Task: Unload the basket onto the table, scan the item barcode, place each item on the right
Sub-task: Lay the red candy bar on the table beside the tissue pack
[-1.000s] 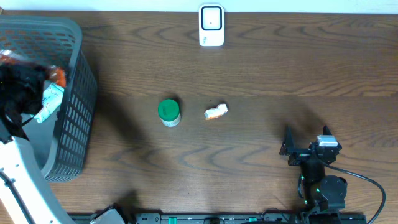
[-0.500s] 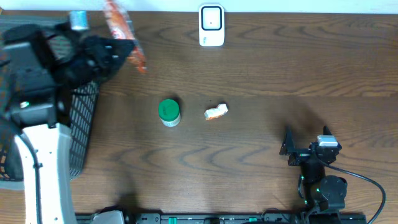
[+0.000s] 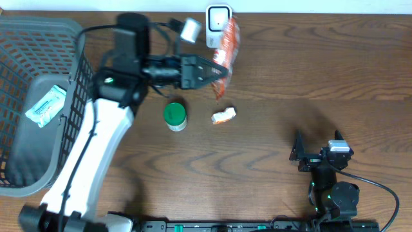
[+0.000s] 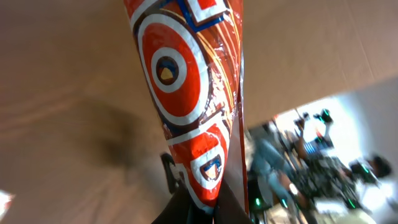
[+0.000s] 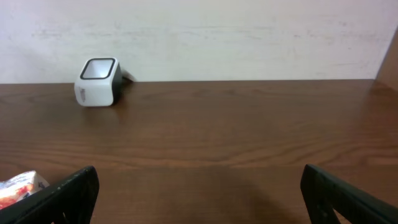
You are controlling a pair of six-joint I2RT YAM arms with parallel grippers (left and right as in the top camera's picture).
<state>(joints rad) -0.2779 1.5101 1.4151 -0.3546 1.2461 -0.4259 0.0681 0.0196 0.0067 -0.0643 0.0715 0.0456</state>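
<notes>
A red-and-orange snack packet (image 3: 227, 46) hangs in the air just right of the white barcode scanner (image 3: 219, 26) at the table's far edge, partly overlapping it from above. My left gripper (image 3: 216, 69) is shut on the packet's lower end. In the left wrist view the packet (image 4: 186, 93) fills the middle, pinched between the dark fingertips (image 4: 180, 211). No barcode shows on the visible face. My right gripper (image 3: 317, 145) rests open near the front right, nothing between its fingers (image 5: 68, 193); it sees the scanner (image 5: 97, 81) far off.
A grey mesh basket (image 3: 72, 77) stands at the left with a white-and-teal packet (image 3: 45, 106) inside. A green-lidded jar (image 3: 174, 116) and a small orange-white wrapper (image 3: 224, 115) lie mid-table below the left arm.
My left arm has lifted the snack packet out of the basket and swung it right along the far edge, up to the scanner. The right arm has not moved.
</notes>
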